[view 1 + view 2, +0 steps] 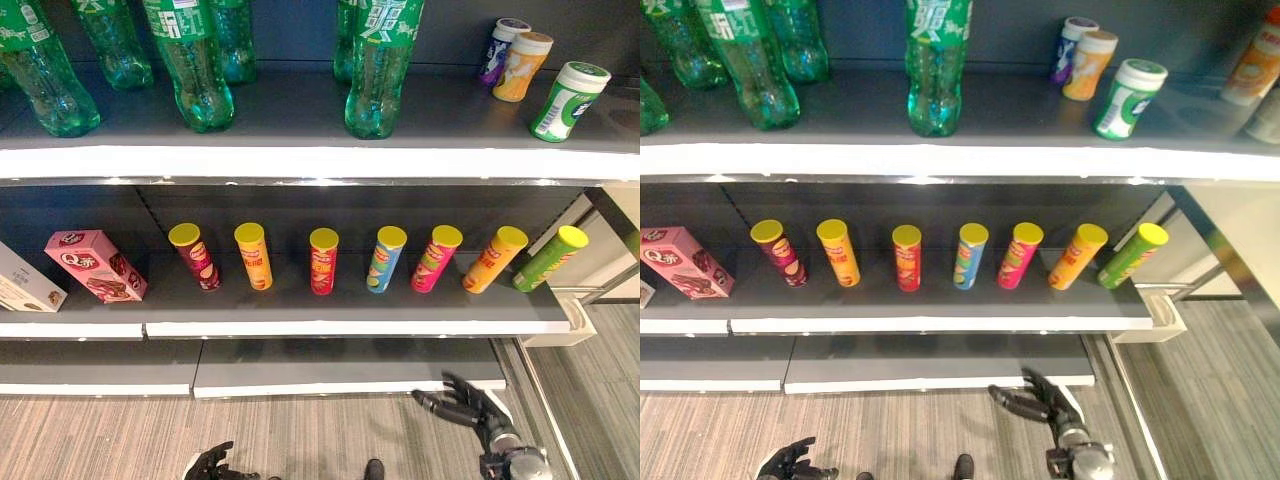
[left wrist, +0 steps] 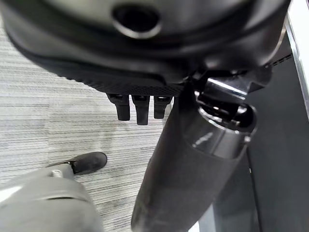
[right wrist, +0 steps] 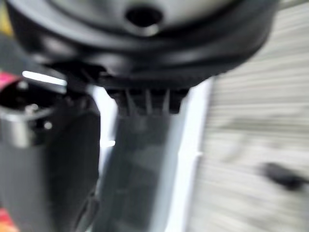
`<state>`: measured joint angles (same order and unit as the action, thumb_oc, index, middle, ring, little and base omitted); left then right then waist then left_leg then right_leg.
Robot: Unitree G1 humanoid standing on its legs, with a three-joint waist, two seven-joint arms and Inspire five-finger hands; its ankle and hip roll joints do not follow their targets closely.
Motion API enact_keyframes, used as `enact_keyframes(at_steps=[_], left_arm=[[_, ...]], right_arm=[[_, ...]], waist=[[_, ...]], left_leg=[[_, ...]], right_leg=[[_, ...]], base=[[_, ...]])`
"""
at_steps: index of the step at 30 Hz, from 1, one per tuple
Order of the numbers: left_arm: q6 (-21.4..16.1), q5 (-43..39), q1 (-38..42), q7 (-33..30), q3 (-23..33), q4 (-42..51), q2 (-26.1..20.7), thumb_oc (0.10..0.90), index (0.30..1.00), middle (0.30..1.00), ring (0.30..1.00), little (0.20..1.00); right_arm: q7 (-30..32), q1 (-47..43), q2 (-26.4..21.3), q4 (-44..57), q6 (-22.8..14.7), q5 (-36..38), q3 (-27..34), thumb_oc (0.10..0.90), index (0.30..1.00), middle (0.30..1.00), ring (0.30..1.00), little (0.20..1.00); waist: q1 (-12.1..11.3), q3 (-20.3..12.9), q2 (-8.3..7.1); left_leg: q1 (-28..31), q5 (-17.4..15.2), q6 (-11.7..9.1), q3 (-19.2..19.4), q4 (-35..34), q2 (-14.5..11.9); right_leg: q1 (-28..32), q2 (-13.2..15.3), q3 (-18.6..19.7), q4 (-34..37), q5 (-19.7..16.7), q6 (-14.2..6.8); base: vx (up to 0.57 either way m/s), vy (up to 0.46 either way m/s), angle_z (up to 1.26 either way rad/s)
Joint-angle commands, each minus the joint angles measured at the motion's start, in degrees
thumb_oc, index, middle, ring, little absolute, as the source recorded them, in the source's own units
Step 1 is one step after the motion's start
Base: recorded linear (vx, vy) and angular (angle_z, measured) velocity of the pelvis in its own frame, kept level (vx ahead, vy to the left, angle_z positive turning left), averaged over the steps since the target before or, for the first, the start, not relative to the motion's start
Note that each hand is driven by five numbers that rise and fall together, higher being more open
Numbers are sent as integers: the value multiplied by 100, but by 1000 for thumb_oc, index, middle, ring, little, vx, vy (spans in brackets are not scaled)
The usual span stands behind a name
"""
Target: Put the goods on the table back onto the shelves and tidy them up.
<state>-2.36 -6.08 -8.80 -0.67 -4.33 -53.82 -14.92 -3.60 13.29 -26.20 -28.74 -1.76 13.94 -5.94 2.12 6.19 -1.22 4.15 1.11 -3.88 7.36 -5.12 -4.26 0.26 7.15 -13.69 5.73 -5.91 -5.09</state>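
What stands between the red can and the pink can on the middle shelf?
One blue can stands between the red can and the pink can, in both eye views.

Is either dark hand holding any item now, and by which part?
Nothing is held. The right hand hangs open above the floor; the left hand is empty too, fingers relaxed.

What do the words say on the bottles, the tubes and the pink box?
green bottles: white print, too blurred to read.
yellow-lidded tubes: labels too small to read.
pink box: white lettering, not clear enough to read.
white and green tub: print too small to read.
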Motion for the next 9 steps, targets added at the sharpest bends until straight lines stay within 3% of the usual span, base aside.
enact_keyframes(at_steps=[1, 9], left_arm=[[-259, -52, 430, -110, -39, 168, -409, 800, 900, 900, 900, 900], [-231, -212, 693, -21, -296, -19, -370, 800, 900, 900, 900, 900]], right_arm=[[531, -556, 286, -234, -314, -366, 12, 800, 900, 900, 900, 900], [762, -1398, 768, -2782, 0, -367, -133, 800, 900, 900, 900, 900]], waist=[[-91, 71, -213], [-225, 52, -188]], left_leg=[[-13, -331, -248, -40, 12, -282], [73, -353, -234, -110, 12, -274]], right_leg=[[233, 685, 12, -140, 134, -704], [374, 656, -50, -113, 193, -656]], base=[[0, 0, 0], [-1, -1, 2]])
